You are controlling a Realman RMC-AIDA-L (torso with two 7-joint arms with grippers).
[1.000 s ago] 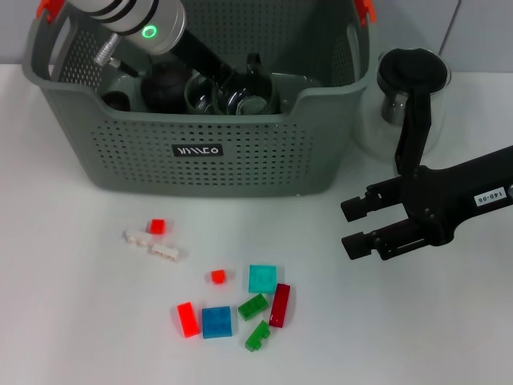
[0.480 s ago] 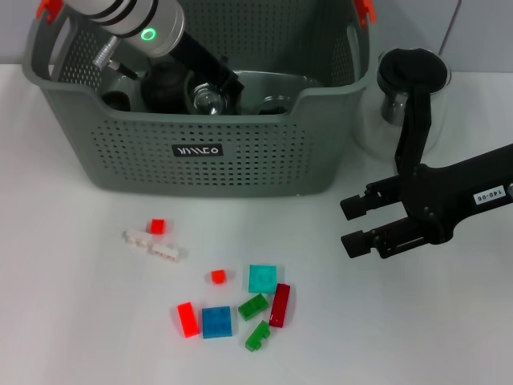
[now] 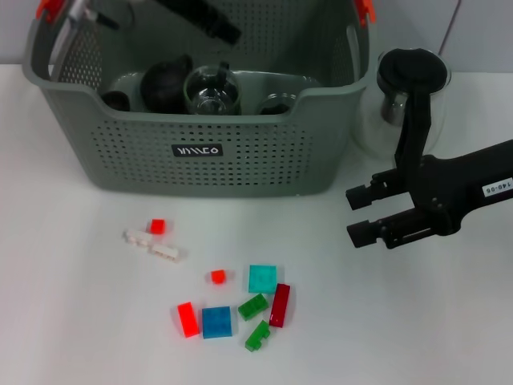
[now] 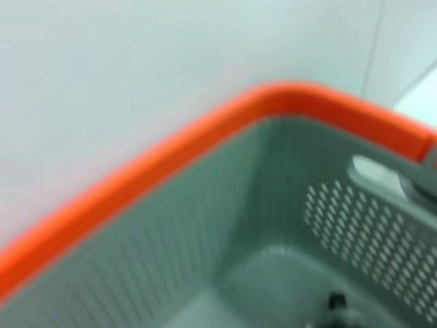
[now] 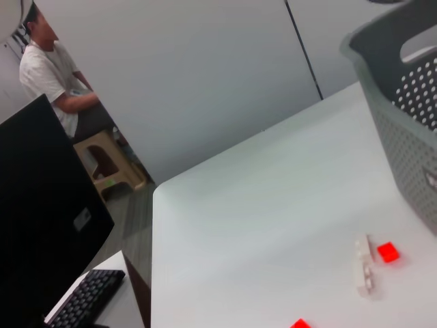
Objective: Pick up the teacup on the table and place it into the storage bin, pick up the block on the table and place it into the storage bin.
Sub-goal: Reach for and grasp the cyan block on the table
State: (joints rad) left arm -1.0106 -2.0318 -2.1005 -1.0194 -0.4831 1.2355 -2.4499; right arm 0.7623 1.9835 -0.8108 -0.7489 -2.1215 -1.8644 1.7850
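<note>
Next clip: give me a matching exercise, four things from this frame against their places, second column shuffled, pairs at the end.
Things:
1. glass teacup
2. teal block
3. right gripper
4. left gripper

Places:
A. above the bin's back part
B. over the table, right of the bin
C. inside the bin
D. on the table among the loose blocks

Pairs: 1-C, 2-D, 3-B, 4-A
</note>
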